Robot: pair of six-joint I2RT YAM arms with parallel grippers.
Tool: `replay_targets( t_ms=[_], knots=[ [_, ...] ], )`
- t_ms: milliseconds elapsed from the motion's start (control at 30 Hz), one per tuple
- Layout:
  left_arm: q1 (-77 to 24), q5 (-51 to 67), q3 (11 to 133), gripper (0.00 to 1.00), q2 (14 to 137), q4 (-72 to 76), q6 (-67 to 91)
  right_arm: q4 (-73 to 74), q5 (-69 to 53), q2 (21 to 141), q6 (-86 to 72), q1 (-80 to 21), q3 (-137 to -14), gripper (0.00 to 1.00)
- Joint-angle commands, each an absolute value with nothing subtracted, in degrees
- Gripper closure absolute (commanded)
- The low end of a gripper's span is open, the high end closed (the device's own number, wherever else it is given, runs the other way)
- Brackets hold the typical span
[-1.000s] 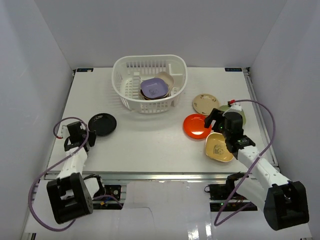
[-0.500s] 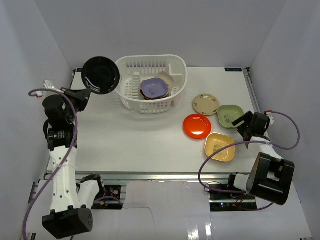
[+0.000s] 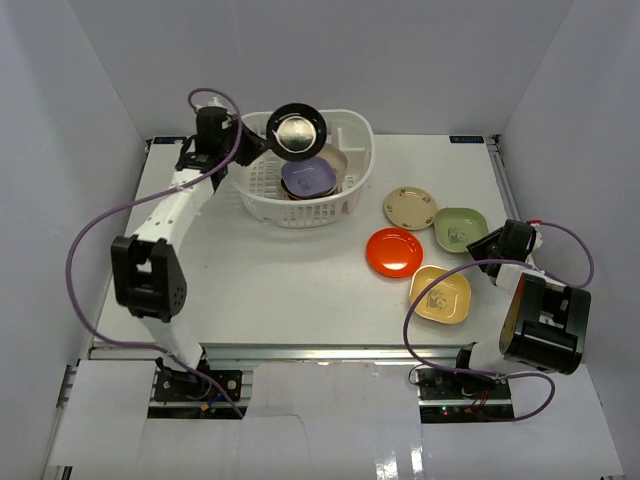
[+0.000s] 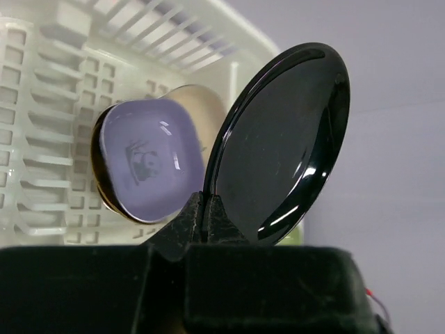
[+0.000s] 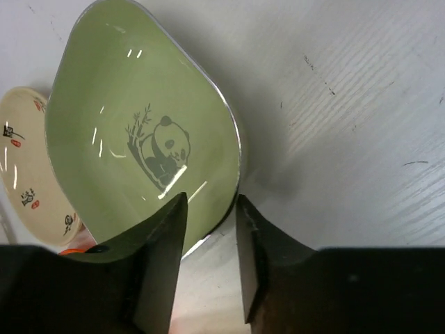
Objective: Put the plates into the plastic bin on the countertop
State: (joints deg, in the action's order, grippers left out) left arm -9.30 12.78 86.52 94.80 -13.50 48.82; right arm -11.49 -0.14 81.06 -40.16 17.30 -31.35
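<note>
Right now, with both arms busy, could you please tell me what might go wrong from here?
1. The left end effector pinches the black plate only at its rim, tilted above the plastic bin; it could slip and land hard on the purple plate.
2. The right end effector straddles the edge of the pale green plate with a gap showing; closing could skid it into the beige plate beside it.
</note>
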Motion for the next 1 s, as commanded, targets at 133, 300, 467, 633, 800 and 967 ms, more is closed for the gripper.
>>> replay_targets(
  t_ms=[133,300,467,633,800,967],
  knots=[
    [-13.71,6.68,103.08,1.00,113.70,-24.95,43.95,-15.56,-3.07,77.45,-43.42,18.28,-31.99,0.91],
    [-13.97,5.89,105.03,0.77,118.47,-25.84,43.07,-14.51,-2.81,69.36,-42.45,18.46,-33.31,0.92],
    [-14.15,9.22,110.02,0.08,116.56,-23.83,41.22,-13.89,-8.08,62.41,-41.58,15.14,-39.18,0.92],
    [-14.15,12.83,119.77,0.02,112.86,-23.73,38.94,-8.45,-3.62,67.91,-35.18,0.73,-53.59,0.92],
    [-14.33,12.04,109.73,0.02,98.21,-20.84,37.09,-2.91,2.71,80.57,-30.42,-15.27,-75.47,0.92],
    [-14.76,12.65,76.91,0.02,73.16,-15.38,37.97,4.55,7.11,96.74,-25.59,-25.99,-92.70,0.92]
  ],
)
